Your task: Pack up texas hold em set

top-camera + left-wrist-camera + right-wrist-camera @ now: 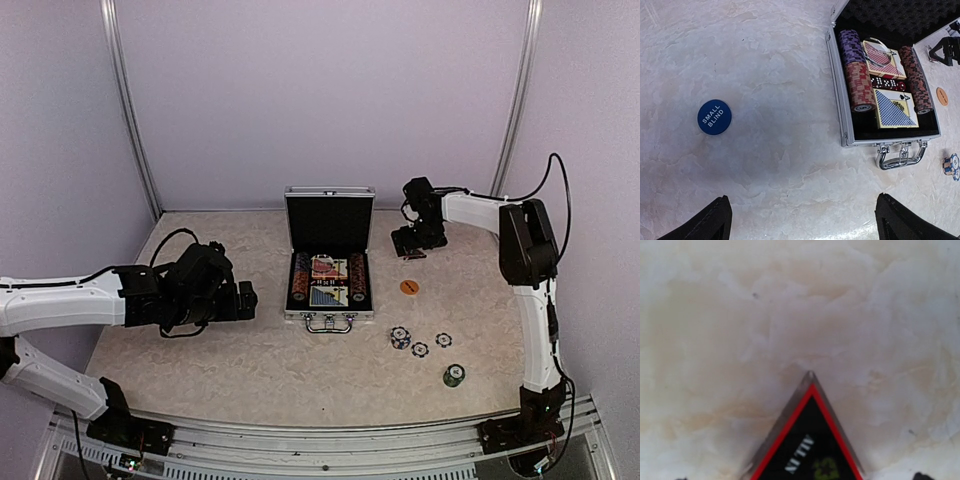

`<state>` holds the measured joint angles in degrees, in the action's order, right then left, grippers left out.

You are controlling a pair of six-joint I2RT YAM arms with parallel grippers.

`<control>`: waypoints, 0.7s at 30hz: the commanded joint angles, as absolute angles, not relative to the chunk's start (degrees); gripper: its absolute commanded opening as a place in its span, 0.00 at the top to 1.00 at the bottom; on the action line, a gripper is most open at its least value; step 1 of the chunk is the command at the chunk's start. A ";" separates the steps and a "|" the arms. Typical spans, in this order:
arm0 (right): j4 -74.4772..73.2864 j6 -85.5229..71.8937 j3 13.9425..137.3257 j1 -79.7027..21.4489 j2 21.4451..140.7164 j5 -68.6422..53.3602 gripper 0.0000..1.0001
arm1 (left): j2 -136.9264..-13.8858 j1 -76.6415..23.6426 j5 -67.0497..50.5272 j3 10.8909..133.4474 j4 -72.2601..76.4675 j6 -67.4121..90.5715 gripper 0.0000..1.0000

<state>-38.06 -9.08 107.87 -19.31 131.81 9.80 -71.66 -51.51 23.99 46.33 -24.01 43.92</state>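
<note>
The silver case (289,292) lies open in the middle of the table, lid up, holding chip stacks (858,85), two card decks (894,109) and red dice (886,83). A blue SMALL BLIND disc (714,117) lies left of the case, ahead of my open left gripper (802,227), which hovers over bare table. My right gripper (412,243) is low over the table right of the lid, open. A black, red-edged ALL IN triangle (807,445) lies flat between its fingertips. An orange disc (409,287) and loose chips (401,337) lie right of the case.
A green chip stack (454,375) stands near the front right, with the loose blue-white chips (443,340) behind it. The case handle (900,156) points toward the front edge of the table. White walls enclose the table on three sides.
</note>
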 commanded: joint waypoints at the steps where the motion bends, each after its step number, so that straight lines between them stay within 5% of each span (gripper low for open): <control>1: -38.80 -9.99 107.19 -18.73 133.72 9.03 0.04 | -72.07 -52.11 23.64 47.50 -23.98 44.55 0.01; 21: -40.24 -12.52 107.79 -17.74 135.73 6.58 0.15 | -72.03 -52.20 23.69 46.80 -23.49 44.81 0.01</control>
<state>-38.24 -11.07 107.83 -18.31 133.97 7.49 -71.68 -51.62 23.97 46.33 -23.99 44.58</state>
